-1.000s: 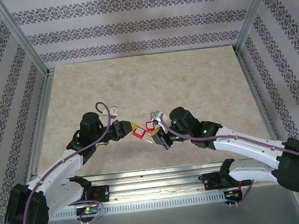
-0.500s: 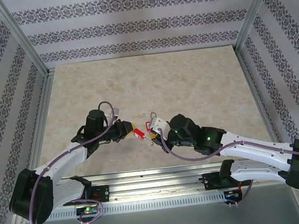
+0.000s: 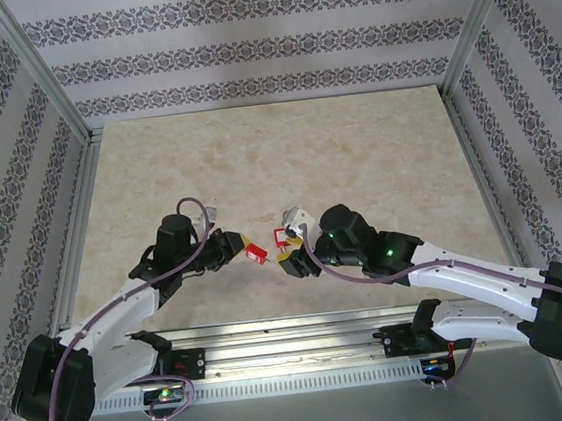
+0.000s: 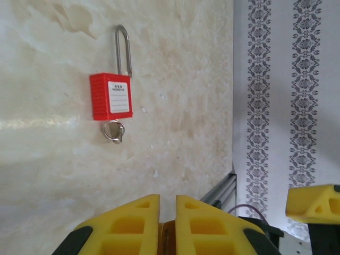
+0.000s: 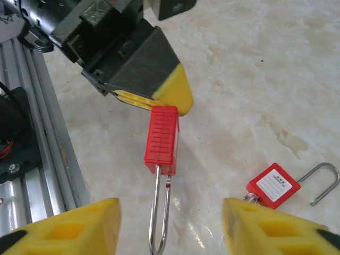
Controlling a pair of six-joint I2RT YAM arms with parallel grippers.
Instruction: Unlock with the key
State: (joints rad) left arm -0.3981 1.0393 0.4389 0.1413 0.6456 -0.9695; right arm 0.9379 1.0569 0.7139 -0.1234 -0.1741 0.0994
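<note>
Though the key itself is too small to make out, a metal ring (image 4: 114, 131) hangs at the base of the loose padlock (image 4: 110, 96). That padlock is a red block with a white label, and it lies flat on the worktop (image 4: 48, 175), ahead of the left claw (image 4: 167, 201) and well apart from it. Its silver shackle (image 4: 123, 50) points away from that claw. The right wrist camera shows this shackle swung open like a hook, which the left wrist camera leaves unclear.

The right wrist camera also shows a second red lock, the held padlock (image 5: 162, 141). The left claw is closed on its body end, and its long shackle (image 5: 158, 218) points towards the right claw (image 5: 170, 208). That claw is spread wide, and the shackle's loop hangs between its yellow fingers (image 5: 69, 226), touching neither.

From the left wrist camera the held padlock is hidden behind the claw's own fingers, with just a brownish sliver in the thin gap. From above, both locks are small red specks between the two claws.
</note>
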